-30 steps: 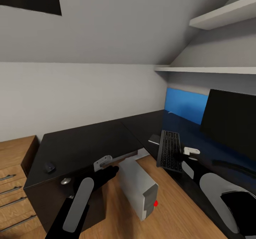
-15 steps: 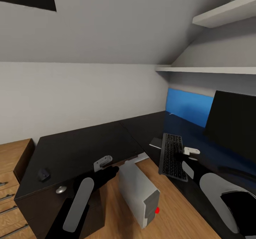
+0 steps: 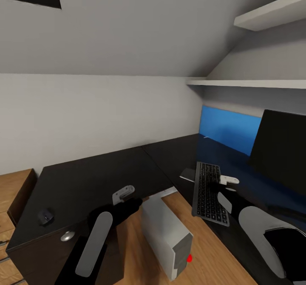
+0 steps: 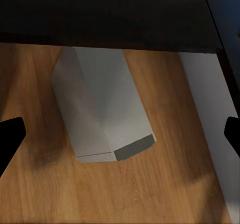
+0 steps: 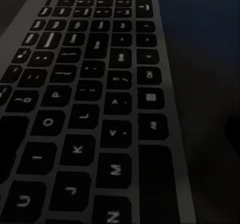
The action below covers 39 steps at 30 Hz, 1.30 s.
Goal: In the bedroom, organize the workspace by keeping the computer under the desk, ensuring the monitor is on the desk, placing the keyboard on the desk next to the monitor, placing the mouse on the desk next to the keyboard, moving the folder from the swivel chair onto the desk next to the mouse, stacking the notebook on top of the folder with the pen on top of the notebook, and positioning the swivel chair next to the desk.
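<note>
Two arms flank the desk (image 3: 97, 170): the right gripper (image 3: 227, 182), jaw state unreadable, hangs just over the keyboard (image 3: 209, 191), whose long axis runs away from it; the left gripper (image 3: 123, 193), jaws spread wide, overlooks the computer tower (image 4: 100, 108) on the floor.

Likely attic bedroom office: desk (image 3: 97, 174), monitor (image 3: 282, 145), sloped ceiling (image 3: 140, 26).

Keyboard (image 5: 85, 98) seen close up, dark keys with pale letters, lying on dark desk (image 5: 200, 58).
</note>
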Available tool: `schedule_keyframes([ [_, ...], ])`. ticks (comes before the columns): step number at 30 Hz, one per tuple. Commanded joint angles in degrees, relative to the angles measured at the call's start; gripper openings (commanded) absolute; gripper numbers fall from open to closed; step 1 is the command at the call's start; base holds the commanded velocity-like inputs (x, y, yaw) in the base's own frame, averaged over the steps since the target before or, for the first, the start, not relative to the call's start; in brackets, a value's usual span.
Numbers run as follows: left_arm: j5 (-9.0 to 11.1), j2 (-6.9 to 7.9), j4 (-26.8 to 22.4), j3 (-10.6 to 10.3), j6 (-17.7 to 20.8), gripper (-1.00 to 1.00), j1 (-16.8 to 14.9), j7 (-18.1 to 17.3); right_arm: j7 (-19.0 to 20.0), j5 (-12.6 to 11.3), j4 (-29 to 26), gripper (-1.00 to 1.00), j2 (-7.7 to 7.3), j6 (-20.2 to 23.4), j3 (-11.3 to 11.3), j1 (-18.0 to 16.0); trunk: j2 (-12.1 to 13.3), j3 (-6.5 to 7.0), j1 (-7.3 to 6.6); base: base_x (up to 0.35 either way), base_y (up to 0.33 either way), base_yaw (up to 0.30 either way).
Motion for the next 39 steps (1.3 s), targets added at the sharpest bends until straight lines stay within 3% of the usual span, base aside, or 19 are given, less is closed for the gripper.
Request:
schedule_keyframes([
  [1,0.54,-0.01,-0.06,-0.03,0.05,1.00,-0.05,0.59,-0.30,-0.46,-0.12,1.00,-0.04,0.24,0.49,-0.02,-0.03,-0.06,0.00,0.020,0.000,0.000],
  [37,0.65,-0.01,-0.06,-0.15,0.04,1.00,-0.05,0.68,-0.10,-0.46,-0.23,1.00,0.00,0.24,0.49,-0.02,-0.03,-0.06,0.00,0.091,0.000,0.000],
  [39,0.48,-0.34,0.04,-0.59,-0.39,1.00,-0.21,0.60,-0.09,-0.47,-0.21,1.00,0.66,0.23,0.26,0.38,-0.03,-0.06,0.00,0.000,0.000,0.000],
])
